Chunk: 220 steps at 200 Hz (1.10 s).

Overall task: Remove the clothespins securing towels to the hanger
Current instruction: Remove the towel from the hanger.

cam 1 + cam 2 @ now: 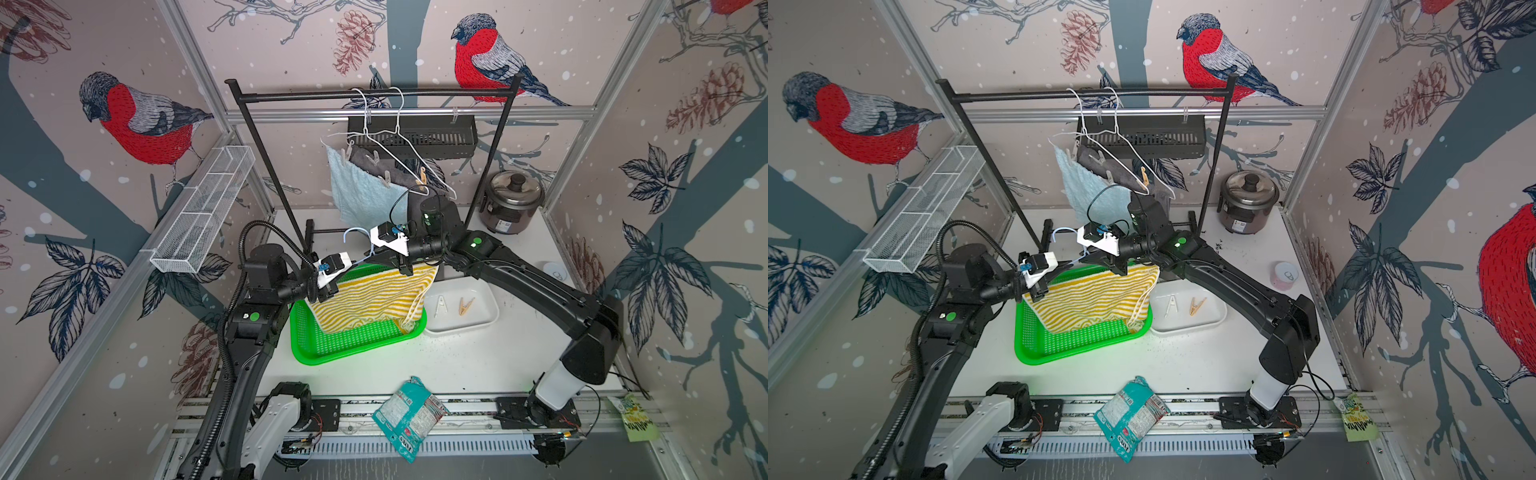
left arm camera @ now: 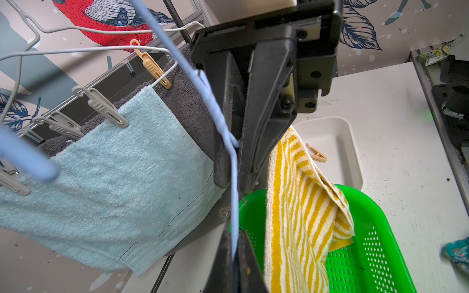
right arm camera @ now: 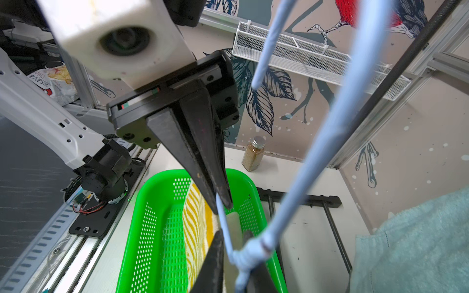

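Observation:
A yellow-and-white striped towel (image 1: pixel 374 299) hangs from a light blue hanger (image 2: pixel 210 101) into a green basket (image 1: pixel 332 353). My left gripper (image 2: pixel 236 236) is shut on the hanger's wire. My right gripper (image 3: pixel 234 241) is shut on the same hanger beside its twisted neck. A pale strip also lies between its fingers; I cannot tell what it is. Behind, white hangers (image 1: pixel 399 141) on the black rail (image 1: pixel 374 93) carry a light blue towel (image 2: pixel 127 177) and a dark grey towel (image 2: pixel 187 101), held by grey clothespins (image 2: pixel 101 106) and a tan clothespin (image 2: pixel 152 66).
A white tray (image 1: pixel 486 316) right of the basket holds a white clothespin (image 1: pixel 440 305) and a tan one (image 1: pixel 465 306). A rice cooker (image 1: pixel 513 203) stands at the back right. A teal snack bag (image 1: pixel 409 415) lies at the front edge. A spice jar (image 3: pixel 252 154) stands left of the basket.

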Each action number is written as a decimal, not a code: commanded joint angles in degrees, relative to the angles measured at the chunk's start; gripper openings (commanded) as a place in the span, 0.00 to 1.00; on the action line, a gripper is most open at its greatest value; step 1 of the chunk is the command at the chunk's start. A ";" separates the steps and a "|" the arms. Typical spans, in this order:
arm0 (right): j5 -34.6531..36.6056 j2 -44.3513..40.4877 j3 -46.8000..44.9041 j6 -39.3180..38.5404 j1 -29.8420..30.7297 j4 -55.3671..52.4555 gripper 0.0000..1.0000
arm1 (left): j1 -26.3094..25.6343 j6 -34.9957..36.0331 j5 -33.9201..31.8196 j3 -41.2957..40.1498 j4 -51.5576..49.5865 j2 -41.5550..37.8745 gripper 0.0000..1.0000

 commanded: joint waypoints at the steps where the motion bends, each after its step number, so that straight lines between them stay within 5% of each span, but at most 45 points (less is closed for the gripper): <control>1: 0.27 -0.62 -0.01 1.60 0.15 1.73 0.05 | 0.05 -0.21 0.71 -0.10 1.20 -0.32 0.00; 19: 0.53 -0.92 -0.60 2.77 0.26 2.71 0.04 | 0.06 -0.81 -0.15 -0.28 1.79 -0.85 0.00; 94: 10.00 -2.77 -4.77 10.73 0.20 8.22 0.02 | 0.12 -16.31 -10.24 -3.28 10.29 -5.94 0.60; 136: 14.01 -4.15 -8.72 17.39 0.09 13.20 0.02 | 0.05 -38.97 -19.70 -4.61 16.51 -7.97 0.66; 172: 18.31 -5.82 -11.85 24.07 0.24 17.19 0.01 | 0.07 -60.43 -30.69 -4.10 10.34 -8.09 0.66; 220: 21.33 -7.85 -14.98 29.99 0.31 20.24 0.01 | 0.08 -82.24 -32.67 -9.16 5.23 -13.66 0.64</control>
